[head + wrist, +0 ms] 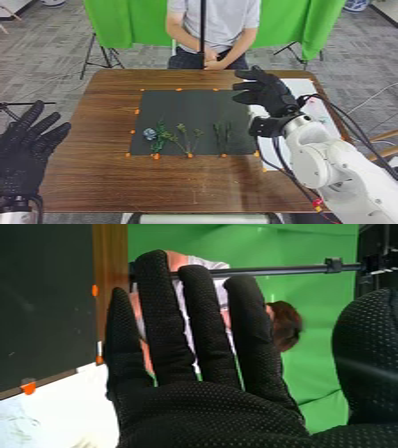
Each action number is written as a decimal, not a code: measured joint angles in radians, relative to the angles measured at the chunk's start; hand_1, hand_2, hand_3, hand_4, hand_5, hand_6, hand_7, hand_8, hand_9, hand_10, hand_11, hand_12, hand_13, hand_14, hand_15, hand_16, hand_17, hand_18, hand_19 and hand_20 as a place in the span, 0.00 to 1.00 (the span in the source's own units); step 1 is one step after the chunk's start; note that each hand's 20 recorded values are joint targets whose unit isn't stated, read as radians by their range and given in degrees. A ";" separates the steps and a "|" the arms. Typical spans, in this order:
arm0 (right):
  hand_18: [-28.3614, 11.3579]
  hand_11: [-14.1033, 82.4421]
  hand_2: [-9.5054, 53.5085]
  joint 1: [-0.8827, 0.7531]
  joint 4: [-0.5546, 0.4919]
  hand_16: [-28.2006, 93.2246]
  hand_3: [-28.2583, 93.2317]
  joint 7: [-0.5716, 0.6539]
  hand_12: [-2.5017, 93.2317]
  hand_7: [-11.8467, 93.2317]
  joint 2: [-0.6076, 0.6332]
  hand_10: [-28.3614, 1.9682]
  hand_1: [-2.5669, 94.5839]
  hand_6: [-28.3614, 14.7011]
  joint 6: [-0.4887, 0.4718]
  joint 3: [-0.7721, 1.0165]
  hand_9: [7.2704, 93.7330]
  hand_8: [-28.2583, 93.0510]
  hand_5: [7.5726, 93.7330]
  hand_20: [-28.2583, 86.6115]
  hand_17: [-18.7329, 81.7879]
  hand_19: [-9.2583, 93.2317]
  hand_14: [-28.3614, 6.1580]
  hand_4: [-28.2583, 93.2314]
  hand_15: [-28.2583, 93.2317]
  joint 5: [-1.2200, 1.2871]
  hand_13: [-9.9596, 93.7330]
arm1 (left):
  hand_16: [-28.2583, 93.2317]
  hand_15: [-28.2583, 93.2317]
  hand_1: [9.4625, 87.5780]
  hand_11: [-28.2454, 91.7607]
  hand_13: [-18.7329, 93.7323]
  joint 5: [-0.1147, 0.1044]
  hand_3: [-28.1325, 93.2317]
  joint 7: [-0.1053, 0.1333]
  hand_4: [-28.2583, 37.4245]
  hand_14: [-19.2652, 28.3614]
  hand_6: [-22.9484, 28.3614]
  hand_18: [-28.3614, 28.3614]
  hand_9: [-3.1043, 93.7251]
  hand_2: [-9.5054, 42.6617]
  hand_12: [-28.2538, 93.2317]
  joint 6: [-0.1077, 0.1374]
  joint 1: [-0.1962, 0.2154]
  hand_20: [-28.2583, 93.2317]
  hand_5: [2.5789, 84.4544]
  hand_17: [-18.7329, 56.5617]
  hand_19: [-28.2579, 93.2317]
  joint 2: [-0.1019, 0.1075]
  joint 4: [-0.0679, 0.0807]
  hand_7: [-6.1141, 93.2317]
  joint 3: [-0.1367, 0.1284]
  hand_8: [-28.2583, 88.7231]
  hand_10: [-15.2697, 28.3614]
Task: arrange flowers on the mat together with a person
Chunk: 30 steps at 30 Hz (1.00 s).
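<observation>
A dark mat (182, 107) lies on the table, with a blue flower (150, 134) and green stems (160, 137) near its lower left part. Beside them are thin yellowish sprigs (187, 141), and farther right two dark green stems (223, 136). My right hand (266, 92) is over the mat's right edge near its far corner, fingers straight and holding nothing. In the right wrist view the right hand (209, 409) has its fingers extended. My left hand (27, 152) is left of the table, open and empty.
Orange markers (179, 90) surround the mat. A white sheet with faint drawings (300, 87) lies along the table's right side, partly under my right arm. Across the table (98, 110), a person sits with hands together; a dark pole stands there before a green cloth (133, 25).
</observation>
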 measured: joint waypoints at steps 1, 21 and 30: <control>0.06 0.31 0.18 -0.002 0.000 0.32 0.79 0.000 0.17 0.24 0.000 0.42 0.25 0.66 0.000 0.002 0.58 0.13 0.54 0.33 0.30 0.62 0.28 0.01 0.60 0.001 0.57 | 0.18 0.59 0.10 0.37 0.37 -0.006 0.86 0.005 0.00 0.87 0.53 0.86 0.35 0.31 0.33 0.003 0.002 0.40 0.36 0.16 0.60 0.004 0.000 0.16 0.000 0.17 0.69; 0.06 0.31 0.18 -0.022 -0.002 0.32 0.79 -0.010 0.17 0.24 0.000 0.42 0.26 0.67 0.003 0.033 0.59 0.13 0.54 0.34 0.30 0.62 0.28 0.01 0.60 0.015 0.57 | 0.18 0.60 0.11 0.38 0.37 0.003 0.86 -0.015 0.00 0.87 0.53 0.86 0.35 0.32 0.33 0.009 -0.004 0.40 0.35 0.16 0.61 0.002 -0.002 0.16 0.008 0.17 0.69; 0.06 0.30 0.18 -0.031 -0.003 0.32 0.79 -0.009 0.17 0.24 0.000 0.42 0.26 0.67 0.003 0.041 0.59 0.13 0.54 0.34 0.30 0.62 0.28 0.01 0.60 0.015 0.57 | 0.18 0.60 0.11 0.38 0.37 0.017 0.86 -0.036 0.00 0.87 0.53 0.86 0.35 0.32 0.33 0.009 -0.020 0.40 0.35 0.16 0.61 -0.012 -0.002 0.16 0.015 0.17 0.69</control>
